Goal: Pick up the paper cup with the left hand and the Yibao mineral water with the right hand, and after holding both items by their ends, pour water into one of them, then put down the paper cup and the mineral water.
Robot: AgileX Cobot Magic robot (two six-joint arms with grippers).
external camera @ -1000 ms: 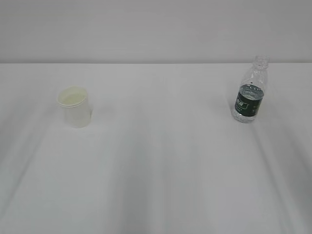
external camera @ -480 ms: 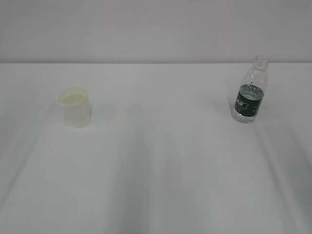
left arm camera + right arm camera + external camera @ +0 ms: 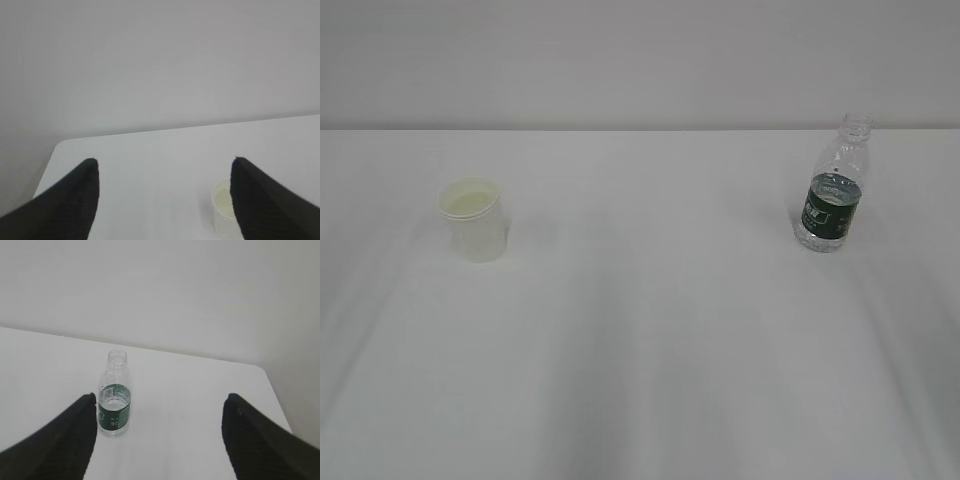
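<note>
- Cup [image 3: 473, 222] and bottle [image 3: 833, 194] unmoved since a second ago, upright near the tabletop's [image 3: 640, 350] left and right edges.
- Left gripper [image 3: 162, 200] and right gripper [image 3: 159, 435] are held wide, empty; no grasp begun.

Cup [image 3: 223, 206] base cut by bottom edge, right side behind finger [image 3: 265, 205]; bottle [image 3: 114, 401] label text unreadable.

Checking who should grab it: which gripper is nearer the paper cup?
Left. The left gripper faces the paper cup just ahead; the right gripper faces the bottle.
</note>
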